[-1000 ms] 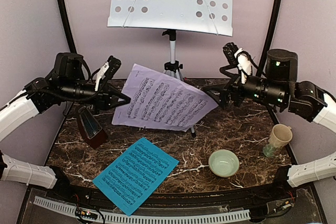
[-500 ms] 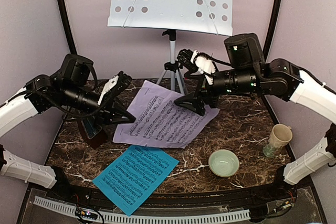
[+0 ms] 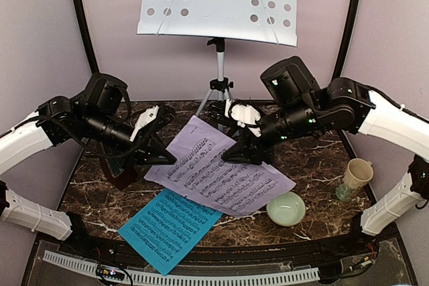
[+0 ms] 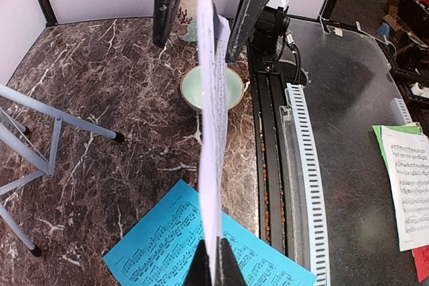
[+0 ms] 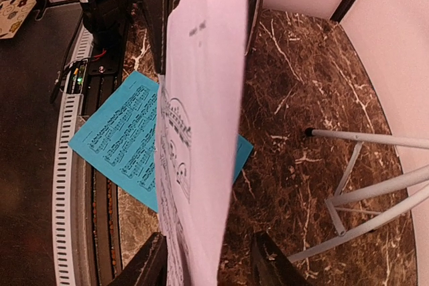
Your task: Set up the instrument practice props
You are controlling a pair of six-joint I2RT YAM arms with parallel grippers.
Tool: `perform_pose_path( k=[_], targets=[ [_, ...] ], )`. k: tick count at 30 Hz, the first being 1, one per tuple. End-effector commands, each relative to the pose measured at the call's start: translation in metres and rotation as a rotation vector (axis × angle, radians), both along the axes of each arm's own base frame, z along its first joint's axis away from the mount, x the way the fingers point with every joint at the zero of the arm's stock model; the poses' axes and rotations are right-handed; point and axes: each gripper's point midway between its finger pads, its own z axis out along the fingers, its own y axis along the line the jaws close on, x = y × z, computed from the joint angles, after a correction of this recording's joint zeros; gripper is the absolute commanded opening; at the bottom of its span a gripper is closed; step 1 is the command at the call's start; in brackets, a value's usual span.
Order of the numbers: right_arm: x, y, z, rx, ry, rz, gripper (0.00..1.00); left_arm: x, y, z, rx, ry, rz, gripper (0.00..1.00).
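The lavender sheet-music page (image 3: 221, 175) hangs in the air over the table, tilted. My left gripper (image 3: 164, 159) is shut on its left edge, pinching the paper (image 4: 213, 132) between closed tips (image 4: 214, 269). My right gripper (image 3: 244, 152) straddles the page's far right edge; its fingers (image 5: 144, 266) stand apart, the page (image 5: 204, 98) passing between them without a pinch. The cyan page (image 3: 167, 229) lies flat at the front left. The music stand's white perforated desk (image 3: 218, 1) rises on its tripod (image 3: 218, 85) at the back. The metronome (image 3: 123, 175) is mostly hidden behind the left arm.
A pale green bowl (image 3: 286, 207) sits at the front right, just under the lavender page's low corner. A cream mug (image 3: 355, 177) stands near the right edge. Tripod legs (image 5: 362, 165) spread over the back of the marble table (image 3: 315, 159).
The right arm swung left from the table's right side to the lavender page, and its jaws narrowed around the edge. The page dropped lower and now reaches toward the bowl.
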Motion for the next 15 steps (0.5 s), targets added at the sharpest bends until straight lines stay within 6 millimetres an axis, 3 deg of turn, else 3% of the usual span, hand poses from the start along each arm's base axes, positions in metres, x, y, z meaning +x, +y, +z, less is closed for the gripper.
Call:
perform_pose_path(
  k=[1, 6, 9, 11, 15],
  targets=[
    [-0.009, 0.000, 0.003, -0.012, 0.018, 0.006, 0.40, -0.001, 0.002, 0.010, -0.020, -0.056, -0.007, 0.00],
    [-0.015, -0.003, -0.014, -0.056, 0.046, -0.005, 0.26, -0.001, 0.003, 0.014, -0.035, -0.087, -0.008, 0.00],
    [-0.020, 0.002, -0.013, -0.040, 0.069, 0.004, 0.05, 0.001, 0.003, 0.016, -0.039, -0.098, -0.005, 0.00],
    [-0.018, 0.005, -0.007, -0.025, 0.070, -0.012, 0.00, 0.002, 0.003, 0.018, -0.046, -0.103, 0.000, 0.00],
    [-0.011, 0.006, 0.022, 0.054, 0.057, -0.073, 0.00, 0.012, 0.007, 0.019, -0.053, -0.136, 0.073, 0.23]
  ],
)
